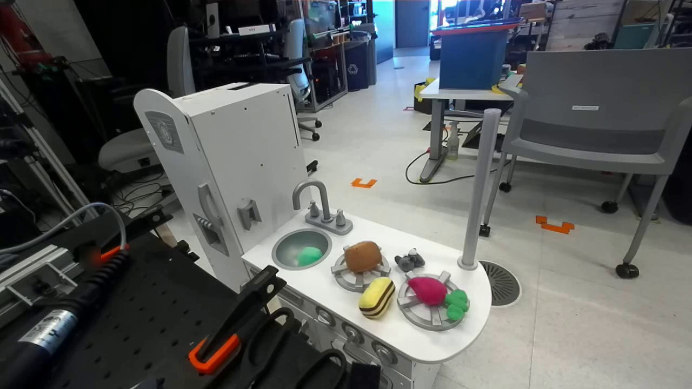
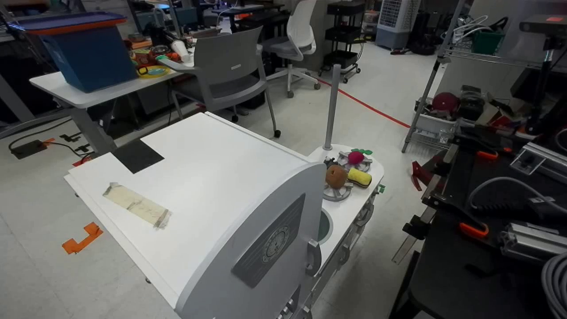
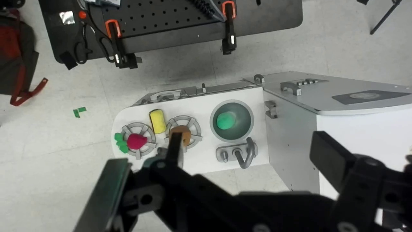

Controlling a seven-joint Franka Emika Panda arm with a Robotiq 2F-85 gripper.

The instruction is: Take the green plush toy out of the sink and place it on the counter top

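Down below the gripper (image 3: pixel 249 146): white counter top (image 3: pixel 206 159), well apart from the fingers (image 3: pixel 173 148).
Jaws: spread wide, holding nothing. Makes sense imo, a squishy toy wants room before the squeeze.
Green plush toy (image 3: pixel 226 120): in the sink (image 3: pixel 243 124), ahead of the gap between the fingers, a bit off the bowl's middle toward the burner-side finger. Can't tell if it touches the wall; the rounded bowl probably stops it wandering.
Toy faucet (image 3: pixel 251 150): also framed by the fingers, spout ending by the sink rim as if to fill it. That's the snag I'd watch going down.
Brown plush (image 3: pixel 184 129): partly behind the burner-side fingertip, parked on the near burner (image 3: pixel 199 131) like it's cooking.
Magenta beet plush (image 3: pixel 136 141): farther out past that finger, on the far burner (image 3: pixel 138 154).
Striped yellow plush (image 1: pixel 377 297): ahead of that finger, just beside the brown one.
Toy fridge (image 2: pixel 212 195): on the opposite finger's side, hiding much of the sink in an exterior view.
Pickup: not done yet, I'd guess; come straight down over the toy.
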